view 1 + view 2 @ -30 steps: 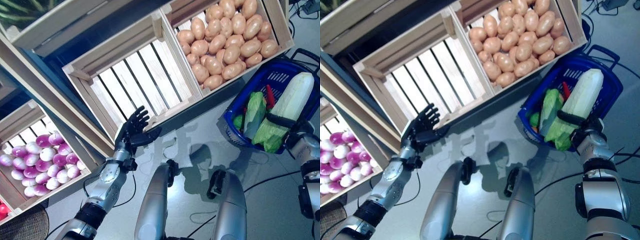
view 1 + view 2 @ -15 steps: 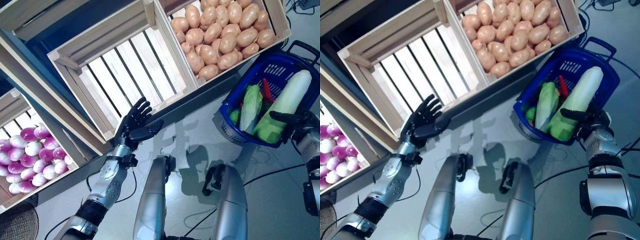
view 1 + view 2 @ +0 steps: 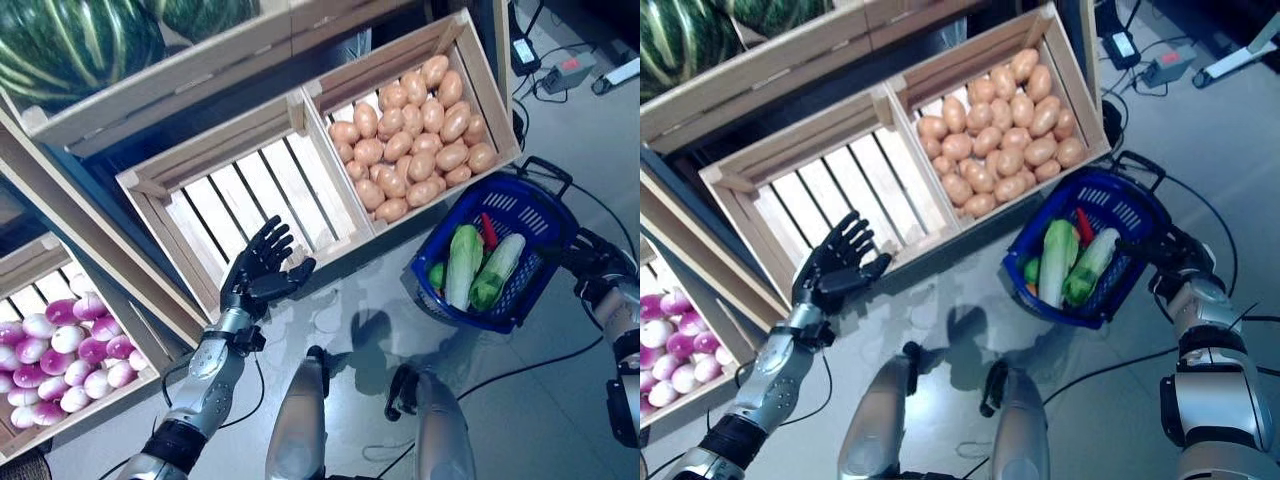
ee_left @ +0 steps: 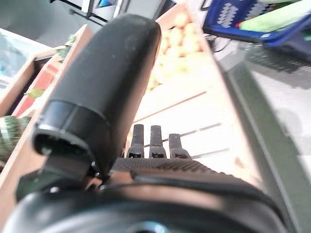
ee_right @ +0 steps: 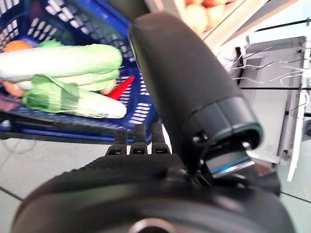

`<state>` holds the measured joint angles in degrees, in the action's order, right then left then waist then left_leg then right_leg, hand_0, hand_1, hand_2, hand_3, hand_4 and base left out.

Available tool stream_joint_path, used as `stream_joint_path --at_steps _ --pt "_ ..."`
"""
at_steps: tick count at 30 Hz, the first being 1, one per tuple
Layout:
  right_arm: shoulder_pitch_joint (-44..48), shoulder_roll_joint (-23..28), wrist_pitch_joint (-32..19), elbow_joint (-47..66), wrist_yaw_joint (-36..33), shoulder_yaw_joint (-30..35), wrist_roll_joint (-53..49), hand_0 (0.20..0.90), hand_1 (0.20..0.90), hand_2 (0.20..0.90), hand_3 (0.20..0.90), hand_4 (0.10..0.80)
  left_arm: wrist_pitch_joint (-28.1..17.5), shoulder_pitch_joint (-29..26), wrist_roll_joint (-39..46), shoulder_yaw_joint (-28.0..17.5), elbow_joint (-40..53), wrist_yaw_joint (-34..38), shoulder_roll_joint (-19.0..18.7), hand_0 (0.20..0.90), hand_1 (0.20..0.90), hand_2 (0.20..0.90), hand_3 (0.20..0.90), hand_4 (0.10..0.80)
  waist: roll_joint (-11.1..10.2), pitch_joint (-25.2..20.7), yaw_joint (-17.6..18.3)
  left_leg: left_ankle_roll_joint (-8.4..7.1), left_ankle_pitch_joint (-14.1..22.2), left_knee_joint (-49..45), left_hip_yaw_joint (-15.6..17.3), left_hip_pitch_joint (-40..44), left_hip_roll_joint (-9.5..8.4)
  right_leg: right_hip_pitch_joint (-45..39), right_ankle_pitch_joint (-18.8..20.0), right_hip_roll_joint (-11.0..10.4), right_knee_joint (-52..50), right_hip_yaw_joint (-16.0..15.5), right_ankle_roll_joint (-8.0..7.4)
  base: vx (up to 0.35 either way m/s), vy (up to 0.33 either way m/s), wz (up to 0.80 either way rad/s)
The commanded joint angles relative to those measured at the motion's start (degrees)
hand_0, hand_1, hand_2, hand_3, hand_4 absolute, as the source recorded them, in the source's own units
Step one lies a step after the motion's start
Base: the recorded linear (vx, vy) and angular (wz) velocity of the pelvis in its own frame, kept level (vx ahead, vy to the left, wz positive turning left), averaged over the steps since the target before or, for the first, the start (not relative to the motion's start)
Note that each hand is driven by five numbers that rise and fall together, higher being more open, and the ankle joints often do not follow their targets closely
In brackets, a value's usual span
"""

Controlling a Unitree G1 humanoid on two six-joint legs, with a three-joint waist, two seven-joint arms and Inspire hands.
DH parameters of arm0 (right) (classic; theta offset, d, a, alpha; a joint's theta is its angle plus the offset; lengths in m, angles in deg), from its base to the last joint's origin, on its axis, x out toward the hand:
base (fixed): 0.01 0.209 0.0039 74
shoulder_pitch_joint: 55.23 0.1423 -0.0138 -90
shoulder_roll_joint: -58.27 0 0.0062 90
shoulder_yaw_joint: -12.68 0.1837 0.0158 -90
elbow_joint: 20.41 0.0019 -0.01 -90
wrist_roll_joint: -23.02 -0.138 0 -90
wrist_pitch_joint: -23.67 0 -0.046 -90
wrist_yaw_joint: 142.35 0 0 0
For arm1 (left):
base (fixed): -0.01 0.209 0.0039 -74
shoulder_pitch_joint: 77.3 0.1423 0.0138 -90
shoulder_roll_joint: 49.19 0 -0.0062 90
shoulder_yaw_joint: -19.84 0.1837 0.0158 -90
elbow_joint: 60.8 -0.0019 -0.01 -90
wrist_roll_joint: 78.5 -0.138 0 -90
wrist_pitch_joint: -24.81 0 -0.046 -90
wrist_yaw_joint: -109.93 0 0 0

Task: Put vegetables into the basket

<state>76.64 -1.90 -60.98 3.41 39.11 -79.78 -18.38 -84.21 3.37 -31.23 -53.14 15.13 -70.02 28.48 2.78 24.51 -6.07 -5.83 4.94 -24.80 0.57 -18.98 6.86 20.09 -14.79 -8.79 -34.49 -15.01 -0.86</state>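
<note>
Down on the grey floor (image 3: 560, 400), the blue basket (image 3: 545, 205) now holds both cabbages (image 3: 497, 270); the long one no longer juts over its rim. That vegetable looks delivered. Beside the basket, the right hand (image 3: 592, 262) has let go, fingers straight. Before the empty crate (image 3: 240, 200), the left hand (image 3: 262, 275) hovers open with nothing in it. Potatoes (image 3: 415, 145), onions (image 3: 60, 350) and melons (image 3: 75, 40) fill neighbouring crates.

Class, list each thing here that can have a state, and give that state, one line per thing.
Basket: upright on the floor, holding greens.
Potato crate: full.
Middle crate: empty.
Onion crate: holding purple onions.
Left hand: open, holding nothing.
Right hand: open, beside the basket.
</note>
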Motion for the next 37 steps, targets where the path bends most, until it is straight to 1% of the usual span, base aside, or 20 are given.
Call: stream_joint_path --at_steps 1,2,3,4,6,7,9,10,13,16,19,22,23,24,25,26,27,30,34,37 --pt "-1.75 2.03 -5.63 4.25 2.92 1.18 -2.18 0.900 0.900 0.900 0.900 0.800 -3.43 -0.72 -3.04 -2.30 4.54 -2.06 -0.63 0.900 0.900 0.900 0.900 0.800 -2.58 -8.60 -0.64 3.47 -3.76 6.86 3.50 4.50 -2.05 -11.18 9.02 0.81 17.29 -1.95 2.14 0.091 0.021 -0.08" --pt "-2.10 1.85 -5.61 4.75 3.04 1.22 -2.27 0.900 0.900 0.900 0.900 0.800 -3.21 -0.62 -3.12 -2.36 4.44 -2.12 -0.55 0.900 0.900 0.900 0.900 0.800 -2.70 -8.95 -0.60 3.49 -3.88 7.92 3.59 5.21 -2.13 -11.83 9.36 0.86 18.37 -1.96 1.96 0.092 0.040 -0.07" --pt "-3.11 1.25 -5.57 6.34 3.63 1.26 -2.73 0.900 0.900 0.900 0.900 0.800 -2.67 -0.25 -3.35 -2.53 4.10 -2.21 -0.28 0.900 0.900 0.900 0.900 0.800 -3.02 -9.89 -0.45 3.53 -4.33 10.23 3.81 6.87 -2.30 -13.46 10.30 0.95 20.90 -2.00 1.44 0.171 0.067 -0.02" --pt "-5.61 0.07 -5.36 8.74 4.49 1.89 -3.82 0.900 0.900 0.900 0.900 0.800 -1.75 0.91 -3.94 -3.16 3.08 -2.51 0.32 0.900 0.900 0.900 0.900 0.800 -3.30 -12.03 -0.25 3.63 -5.36 15.29 4.24 10.30 -2.64 -16.47 11.60 1.47 25.43 -1.70 0.71 0.236 0.094 -0.01" --pt "-9.32 -2.78 -5.72 11.68 5.11 3.73 -5.57 0.900 0.900 0.900 0.900 0.800 -0.54 2.40 -4.61 -3.85 1.61 -3.51 1.20 0.900 0.900 0.900 0.900 0.800 -3.61 -14.86 0.05 3.83 -6.34 20.28 4.82 13.99 -2.73 -19.25 13.23 1.75 29.40 -1.41 -0.17 0.208 0.084 -0.08" --pt "-10.35 -3.78 -5.89 12.52 5.19 4.07 -5.61 0.900 0.900 0.900 0.900 0.800 -0.43 2.68 -5.14 -3.79 1.16 -3.71 1.44 0.900 0.900 0.900 0.900 0.800 -3.65 -15.62 0.17 3.89 -6.54 21.56 5.05 14.83 -2.66 -19.81 13.62 1.82 30.40 -1.29 -0.32 0.137 0.064 -0.13" --pt "-13.79 -7.63 -7.52 15.32 4.68 4.44 -5.20 0.900 0.900 0.900 0.900 0.800 -0.58 3.51 -6.82 -3.58 -0.08 -4.25 2.29 0.900 0.900 0.900 0.900 0.800 -3.83 -17.87 0.70 4.09 -7.40 25.30 5.68 17.30 -2.38 -21.47 15.08 2.15 33.39 -0.72 -0.78 0.102 0.051 -0.08" --pt "-14.38 -8.24 -7.89 15.81 4.42 4.38 -5.05 0.900 0.900 0.900 0.900 0.800 -0.64 3.63 -6.99 -3.59 -0.31 -4.33 2.35 0.900 0.900 0.900 0.900 0.800 -3.85 -18.17 0.77 4.12 -7.46 25.82 5.79 17.70 -2.36 -21.75 15.23 2.23 33.83 -0.64 -0.81 0.068 0.036 -0.07" --pt "-21.03 -13.74 -11.31 21.14 3.79 4.05 -4.00 0.900 0.900 0.900 0.900 0.800 -2.43 5.51 -9.56 -3.29 -1.97 -4.62 3.26 0.900 0.900 0.900 0.900 0.800 -3.92 -20.34 1.52 4.27 -8.09 29.60 6.57 21.00 -2.02 -24.09 16.98 2.63 37.53 -0.09 -1.37 0.089 0.034 0.01" --pt "-25.19 -17.58 -13.32 24.73 3.92 3.19 -3.11 0.900 0.900 0.900 0.900 0.800 -3.36 6.82 -11.60 -3.36 -3.24 -4.59 4.23 0.900 0.900 0.900 0.900 0.800 -3.90 -21.34 1.96 4.21 -7.58 29.80 6.59 21.67 -1.85 -24.91 18.02 2.81 39.49 0.41 -1.69 0.034 0.011 0.00" --pt "-26.75 -19.96 -14.44 26.35 5.24 1.79 -1.82 0.900 0.900 0.900 0.900 0.800 -3.09 7.24 -13.00 -3.34 -5.13 -5.02 5.10 0.900 0.900 0.900 0.900 0.800 -3.86 -21.86 1.95 4.10 -7.29 29.80 6.59 21.74 -1.87 -24.63 18.09 2.81 39.49 0.27 -1.82 0.004 0.010 -0.01" --pt "-32.22 -24.96 -15.21 31.79 5.14 -2.61 0.75 0.900 0.900 0.900 0.900 0.800 -3.08 9.16 -18.63 -2.27 -10.37 -7.04 6.46 0.900 0.900 0.900 0.900 0.800 -4.02 -22.28 3.01 4.56 -7.03 29.80 6.67 22.25 -2.20 -25.16 18.11 2.86 39.49 0.97 -1.92 0.043 0.036 -0.01" --pt "-32.82 -25.29 -15.27 32.26 5.11 -2.86 0.85 0.900 0.900 0.900 0.900 0.800 -3.05 9.49 -18.78 -2.24 -10.61 -7.15 6.48 0.900 0.900 0.900 0.900 0.800 -4.03 -22.30 3.11 4.61 -7.00 29.80 6.67 22.33 -2.21 -25.24 18.08 2.83 39.49 1.02 -1.93 0.056 0.041 -0.02" --pt "-35.79 -27.83 -17.65 33.25 5.58 -4.35 1.51 0.900 0.900 0.900 0.900 0.800 -3.88 10.87 -20.77 -2.16 -12.54 -6.68 6.93 0.900 0.900 0.900 0.900 0.800 -4.04 -22.35 3.56 4.85 -6.71 29.80 6.69 22.68 -2.36 -25.54 17.97 2.74 39.49 1.16 -2.06 0.039 0.030 -0.03" --pt "-36.11 -28.15 -17.97 33.39 5.60 -4.54 1.50 0.900 0.900 0.900 0.900 0.800 -4.04 11.02 -21.33 -2.11 -12.80 -6.44 6.96 0.900 0.900 0.900 0.900 0.800 -4.05 -22.37 3.63 4.90 -6.66 29.80 6.66 22.72 -2.41 -25.60 17.93 2.73 39.49 1.17 -2.07 0.054 0.045 -0.02" --pt "-37.28 -30.03 -19.55 33.71 5.47 -5.33 0.35 0.900 0.900 0.900 0.900 0.800 -4.55 11.39 -24.07 -1.51 -14.31 -6.44 6.98 0.900 0.900 0.900 0.900 0.800 -3.99 -22.41 3.85 5.08 -6.48 29.80 6.50 22.85 -2.62 -25.77 17.83 2.67 39.49 1.21 -2.15 0.060 0.048 0.01" --pt "-38.76 -32.90 -20.35 32.83 5.94 -6.53 -4.02 0.900 0.900 0.900 0.900 0.800 -6.32 12.06 -26.89 0.09 -16.87 -5.69 7.67 0.900 0.900 0.900 0.900 0.800 -3.89 -22.62 4.15 5.23 -6.20 29.80 6.36 23.02 -2.85 -25.86 17.77 2.62 39.49 1.45 -2.40 0.080 0.061 0.04" --pt "-41.60 -37.30 -20.04 29.69 6.92 -8.73 -4.56 0.900 0.900 0.900 0.900 0.800 -7.71 13.16 -31.57 1.69 -20.36 -3.33 9.58 0.900 0.900 0.900 0.900 0.800 -3.48 -22.73 4.50 5.56 -5.84 29.80 6.18 23.40 -3.18 -26.36 17.51 2.43 39.49 1.63 -2.67 0.075 0.060 -0.02" --pt "-43.05 -39.97 -21.05 25.03 7.15 -11.49 -7.49 0.900 0.900 0.900 0.900 0.800 -8.67 13.12 -33.78 3.48 -25.18 -1.87 11.25 0.900 0.900 0.900 0.900 0.800 -2.79 -22.50 4.68 5.83 -5.74 29.80 5.68 23.41 -3.56 -26.60 17.28 2.15 39.49 1.53 -2.88 0.024 0.055 0.01" --pt "-42.81 -40.73 -19.23 20.93 8.23 -14.46 -2.59 0.900 0.900 0.900 0.900 0.800 -9.80 12.13 -35.33 5.50 -28.16 -1.41 12.07 0.900 0.900 0.900 0.900 0.800 -2.28 -22.28 4.73 5.89 -5.80 29.80 5.28 23.32 -3.78 -26.70 17.09 1.89 39.49 1.22 -2.89 -0.004 0.051 0.03"
